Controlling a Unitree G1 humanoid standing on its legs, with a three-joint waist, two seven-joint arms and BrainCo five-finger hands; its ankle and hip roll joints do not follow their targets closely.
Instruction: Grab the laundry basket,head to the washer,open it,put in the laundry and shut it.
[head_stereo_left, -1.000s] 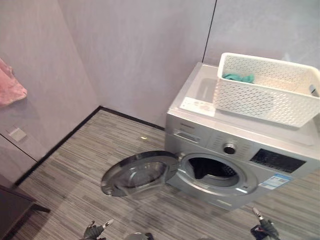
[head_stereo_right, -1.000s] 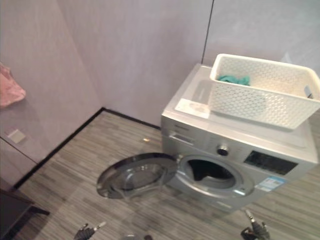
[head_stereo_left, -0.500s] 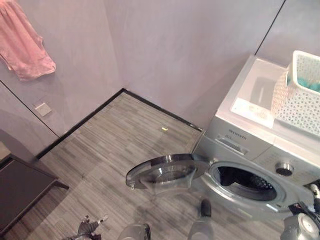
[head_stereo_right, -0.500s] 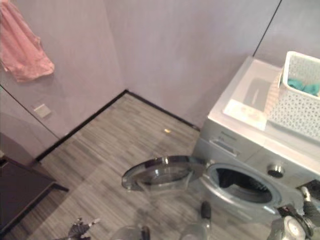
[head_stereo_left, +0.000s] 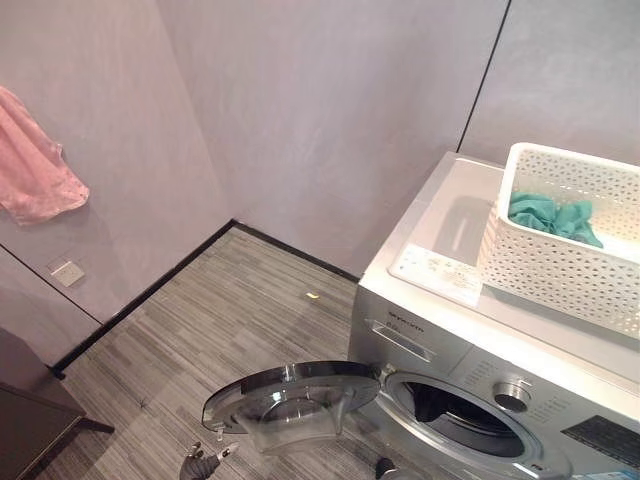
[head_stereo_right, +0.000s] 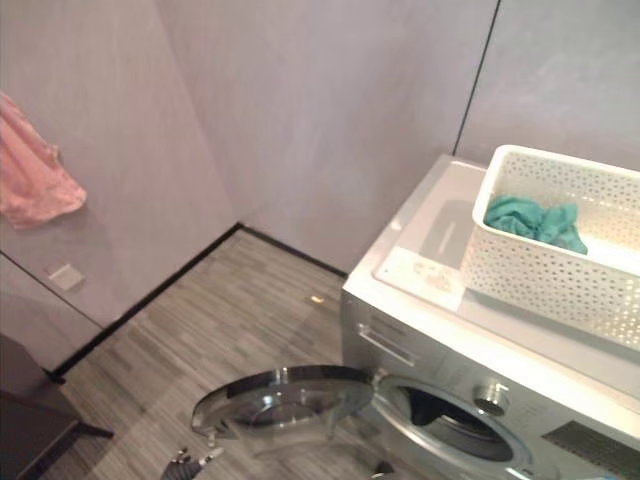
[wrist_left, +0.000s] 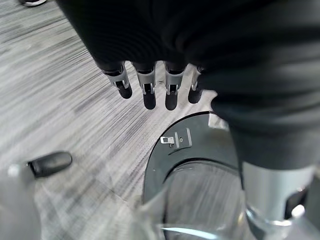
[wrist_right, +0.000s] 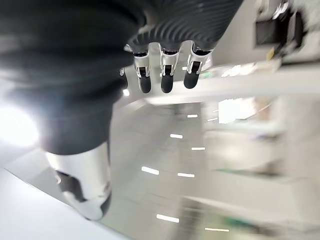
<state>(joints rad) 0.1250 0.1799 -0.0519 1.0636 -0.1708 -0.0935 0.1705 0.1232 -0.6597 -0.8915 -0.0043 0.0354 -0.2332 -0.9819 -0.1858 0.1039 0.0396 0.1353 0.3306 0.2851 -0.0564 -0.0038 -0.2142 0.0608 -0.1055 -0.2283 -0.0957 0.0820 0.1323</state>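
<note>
Washer (head_stereo_left: 470, 380) cut off at the lower and right edges of the head views; drum opening dark, with something black inside, too dim to identify. Round door (head_stereo_left: 290, 400) swung wide open to the left, hanging out flat over the striped grey floor (head_stereo_left: 200, 320).

White perforated laundry basket (head_stereo_left: 560, 260) on top of the washer, toward its right, its far end cropped. Inside, a crumpled teal cloth (head_stereo_left: 555, 215) at the left end; visible part of the basket's interior right of the cloth looks empty. White sheet (head_stereo_left: 440, 275) flat on the washer top, just beside the basket.

Left hand (head_stereo_left: 203, 463) barely in frame at the bottom edge of the head views, near the door's outer rim. In its wrist view, left hand (wrist_left: 150, 85) with fingers straight and relaxed, holding nothing, above the door's dark rim and glass bowl.

Right hand (wrist_right: 162, 75) seen from its wrist camera: fingers extended, empty, against a blurred bright surface hard to make out.

Pink cloth (head_stereo_left: 35, 175) hanging on the left wall, partly cropped; small wall plate (head_stereo_left: 67, 271) below it.
</note>
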